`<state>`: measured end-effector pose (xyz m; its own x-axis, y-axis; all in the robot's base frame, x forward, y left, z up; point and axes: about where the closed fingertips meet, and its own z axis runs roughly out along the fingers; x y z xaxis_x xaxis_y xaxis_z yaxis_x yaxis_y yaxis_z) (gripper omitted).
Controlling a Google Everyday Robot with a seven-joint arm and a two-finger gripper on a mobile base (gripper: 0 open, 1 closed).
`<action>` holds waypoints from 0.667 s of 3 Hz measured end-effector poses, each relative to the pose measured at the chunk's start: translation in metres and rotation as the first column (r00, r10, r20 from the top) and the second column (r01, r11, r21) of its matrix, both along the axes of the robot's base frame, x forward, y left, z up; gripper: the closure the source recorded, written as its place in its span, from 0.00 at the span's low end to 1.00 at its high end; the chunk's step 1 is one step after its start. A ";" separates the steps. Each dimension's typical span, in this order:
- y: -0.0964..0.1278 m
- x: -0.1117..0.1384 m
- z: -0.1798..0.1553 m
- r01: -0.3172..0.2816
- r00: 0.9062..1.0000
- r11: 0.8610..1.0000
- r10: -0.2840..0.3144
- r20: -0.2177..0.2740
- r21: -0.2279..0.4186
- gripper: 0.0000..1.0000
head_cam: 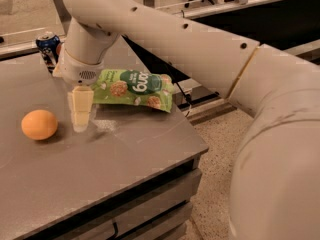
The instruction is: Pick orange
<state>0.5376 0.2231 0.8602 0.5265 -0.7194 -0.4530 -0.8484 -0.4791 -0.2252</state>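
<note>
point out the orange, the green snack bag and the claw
round orange-yellow orange [39,124], camera view, centre of its skin
green crinkly snack bag [134,87], camera view, middle of its printed front
claw [81,121], camera view, pale tip, low over the grey table [125,156] beside the orange

1. The flat, crinkled green plastic snack bag [135,89] carried the only lettering of any size: one short word in thick, rounded white letters on a dark round patch near its middle.
2. That word stood upside down to the camera. As seen, its letters resembled "6uoq", but the word could not be read with certainty.
3. The bag lay on the grey table top [125,154]. Its lettered patch was just right of the pale gripper [81,124], which pointed down close over the table at the bag's left end.
4. The blue metal soda can [47,44], at the table's far left, showed pale markings too small to read.
</note>
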 end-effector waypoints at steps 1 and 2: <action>0.022 -0.004 -0.005 -0.025 0.999 0.999 0.026 -0.027 0.031 0.00; 0.036 -0.011 -0.005 -0.039 0.998 0.998 0.041 -0.053 0.044 0.00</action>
<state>0.5268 0.2592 0.8549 0.5283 -0.6778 -0.5114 -0.8403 -0.5034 -0.2009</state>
